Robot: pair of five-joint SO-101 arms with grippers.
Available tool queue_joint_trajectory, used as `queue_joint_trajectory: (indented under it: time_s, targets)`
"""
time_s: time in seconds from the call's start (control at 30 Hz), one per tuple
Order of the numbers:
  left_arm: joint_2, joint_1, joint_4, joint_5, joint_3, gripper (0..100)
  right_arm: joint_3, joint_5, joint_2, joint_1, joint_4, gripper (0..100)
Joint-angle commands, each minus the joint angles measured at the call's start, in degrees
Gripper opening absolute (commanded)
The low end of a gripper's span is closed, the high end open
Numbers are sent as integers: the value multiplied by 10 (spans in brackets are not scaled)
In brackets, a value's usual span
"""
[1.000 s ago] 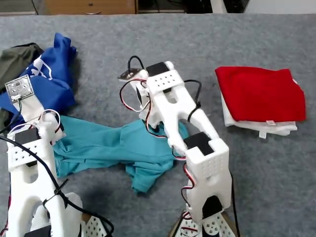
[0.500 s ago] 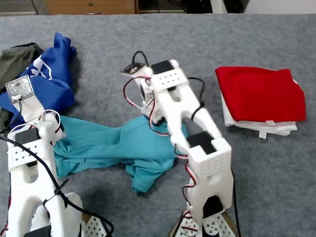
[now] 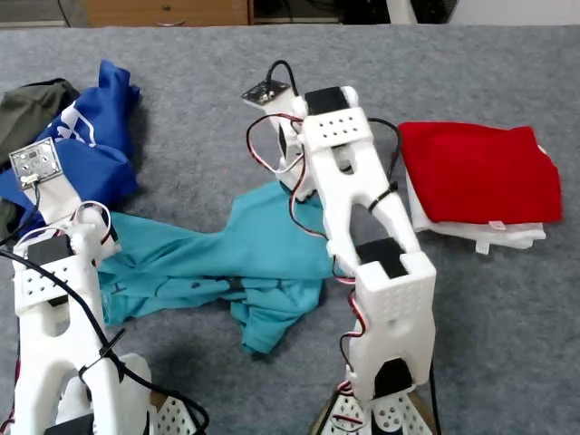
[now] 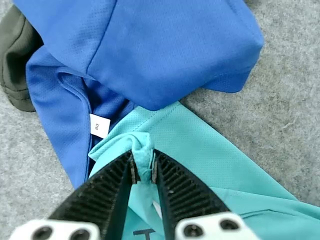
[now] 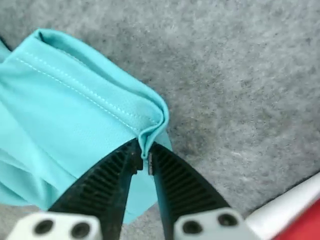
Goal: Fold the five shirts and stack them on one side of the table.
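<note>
Table: grey, felt-like table top (image 3: 507, 317), evenly lit, no hard shadows.
Far edge, left: light brown wooden drawer front (image 3: 136, 11).
Far edge, right: flat white panel (image 3: 517, 11).

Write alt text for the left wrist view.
The left gripper, black and ridged, is shut on a fold of a teal fabric shirt. A crumpled blue mesh shirt lies against it, a dark olive garment beyond, on a grey felt table.

The high view looks steeply down over the whole grey table (image 3: 181, 82) from well above. Each wrist view peers close along its own fingers — left gripper (image 4: 143, 170), right gripper (image 5: 144, 159) — at cloth between and just past the tips. All three share the teal shirt (image 3: 227, 263).
</note>
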Motion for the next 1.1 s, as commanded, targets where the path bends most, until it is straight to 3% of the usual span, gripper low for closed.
queue_joint_trajectory:
  time_s: [0.0,0.17,0.4,0.87,1.07]
  targets:
    - [-5,4,-6,2,-2,19,13,6,-21,8,-46,16]
    - [-5,4,-5,2,-2,19,28,4,32,4,-135,65]
    - [-5,4,-7,2,-2,19,-80,4,133,45,-136,65]
    - [-5,5,-7,2,-2,19,-318,1,276,54,-1,72]
    - [-5,5,-8,2,-1,19,-463,-13,280,51,94,177]
